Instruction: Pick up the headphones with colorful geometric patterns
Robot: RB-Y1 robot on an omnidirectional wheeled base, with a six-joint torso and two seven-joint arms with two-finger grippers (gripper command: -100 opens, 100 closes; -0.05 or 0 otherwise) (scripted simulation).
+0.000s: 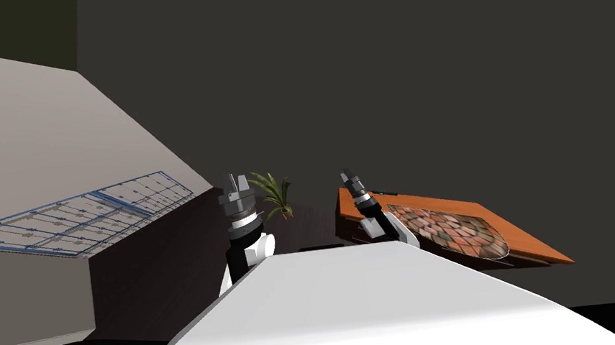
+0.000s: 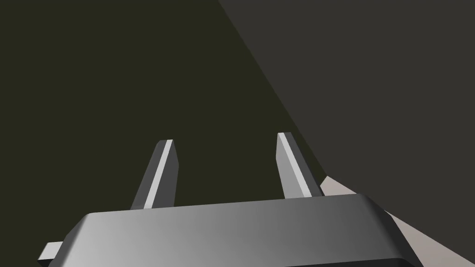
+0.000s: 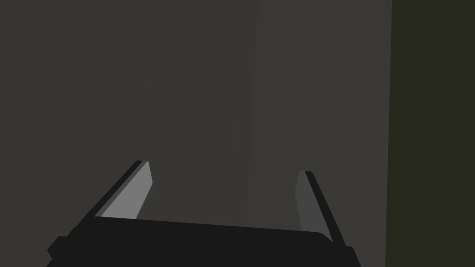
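Both arms are raised in front of me in the head view. My left gripper (image 1: 237,180) points up near a dark wall, and its wrist view shows the gripper (image 2: 226,140) open with nothing between its fingers. My right gripper (image 1: 347,175) is by the far left corner of an orange table (image 1: 523,236); in its wrist view the gripper (image 3: 225,168) is open and holds nothing. On the table lies a flat oval mat (image 1: 454,231) with a reddish and green mosaic pattern, partly hidden by my right forearm.
A potted plant (image 1: 276,193) stands between the two grippers, further back. A dark floor (image 1: 158,270) runs along the left wall under a blue-framed window (image 1: 73,222). A dark grey wall (image 1: 395,63) rises behind everything.
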